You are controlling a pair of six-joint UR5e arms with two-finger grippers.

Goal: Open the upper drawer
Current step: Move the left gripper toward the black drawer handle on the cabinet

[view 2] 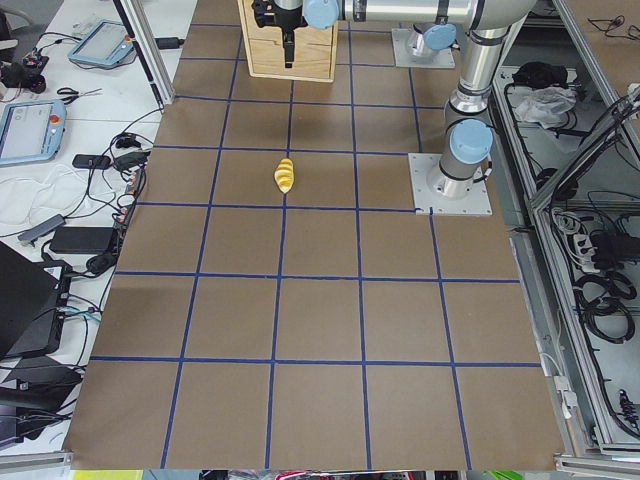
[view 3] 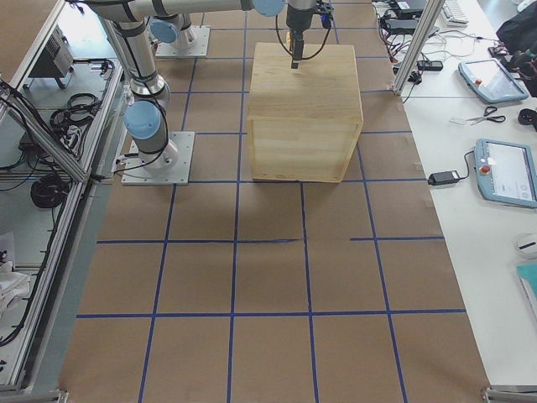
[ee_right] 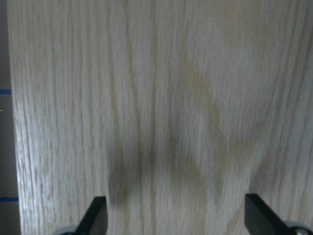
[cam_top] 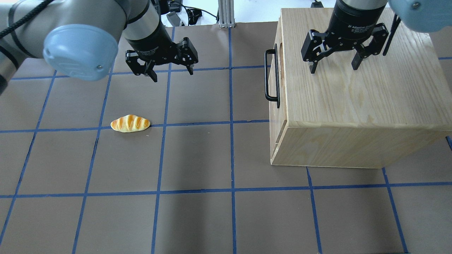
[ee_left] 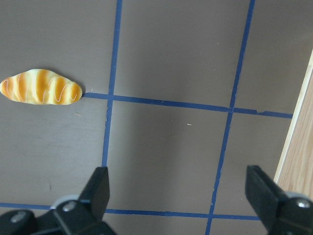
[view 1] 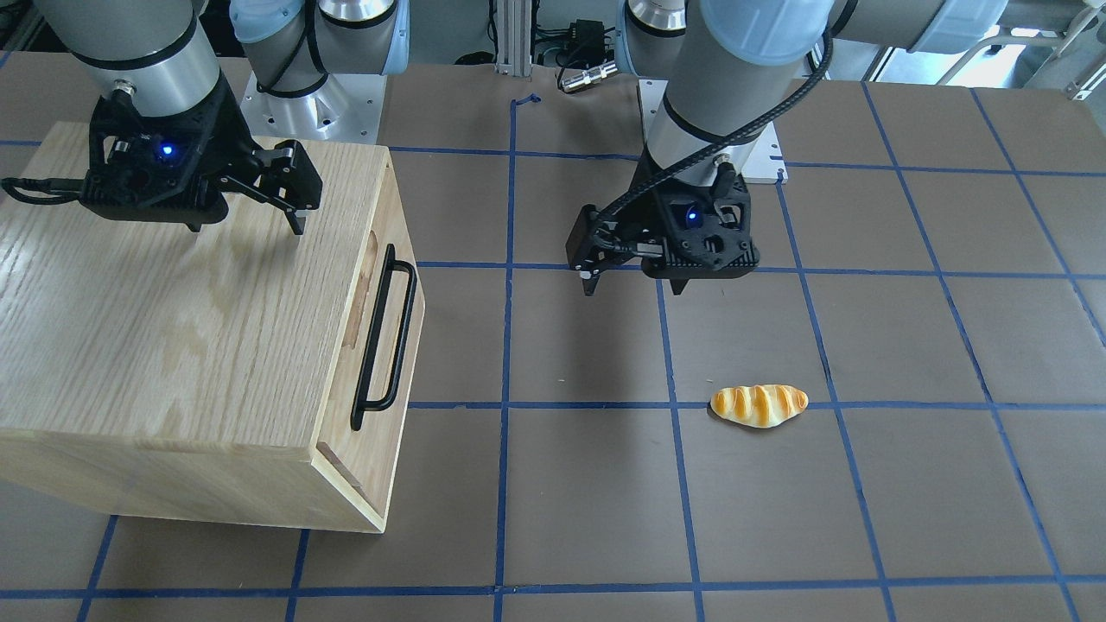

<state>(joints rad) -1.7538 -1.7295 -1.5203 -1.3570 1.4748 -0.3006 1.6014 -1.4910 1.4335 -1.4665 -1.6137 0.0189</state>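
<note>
Overhead exterior — upper drawer (cam_top: 274, 113) shut, right fingers (cam_top: 356, 62) spread

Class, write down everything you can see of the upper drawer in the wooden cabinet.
The upper drawer shows only its pale wood front panel, on one side of the cabinet. A long black bar handle is fixed across it, and a darker curved notch cuts its top edge. It looks shut. Nothing touches it: the open right tool hangs above the cabinet top.
</note>
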